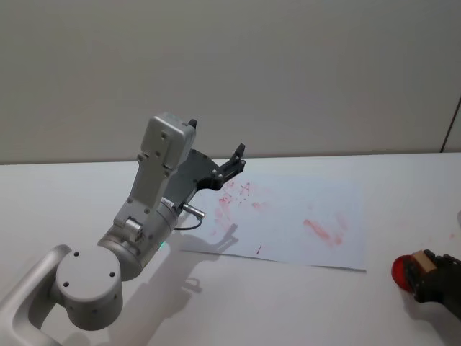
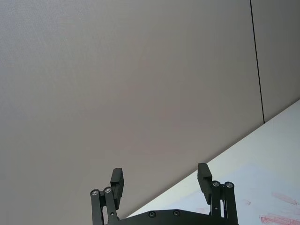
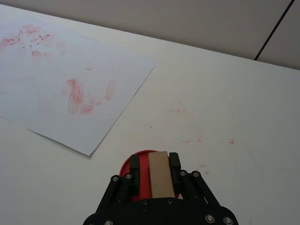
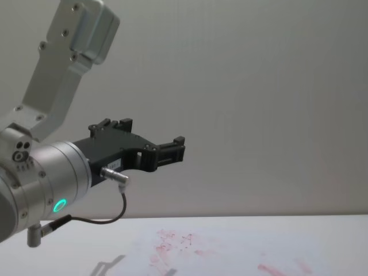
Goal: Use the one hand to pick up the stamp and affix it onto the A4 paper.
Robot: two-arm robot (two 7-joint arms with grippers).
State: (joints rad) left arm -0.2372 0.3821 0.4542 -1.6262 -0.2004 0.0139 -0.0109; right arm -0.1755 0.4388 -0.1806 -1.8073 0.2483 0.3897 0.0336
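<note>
Stamp (image 3: 158, 174), between the right gripper's closing fingers at the red pad (image 3: 127, 169), should travel level to the A4 paper (image 3: 70, 70) and press flat; left gripper (image 2: 160, 174) hangs raised, wide open.

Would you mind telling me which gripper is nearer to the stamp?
Right. The right gripper is closing on the stamp, over a red ink pad beside the A4 paper; the left gripper hangs open above the paper's far left corner.

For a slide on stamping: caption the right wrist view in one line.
Right tool closing on the stamp by a red disc, apart from the ink-smudged A4 paper.
</note>
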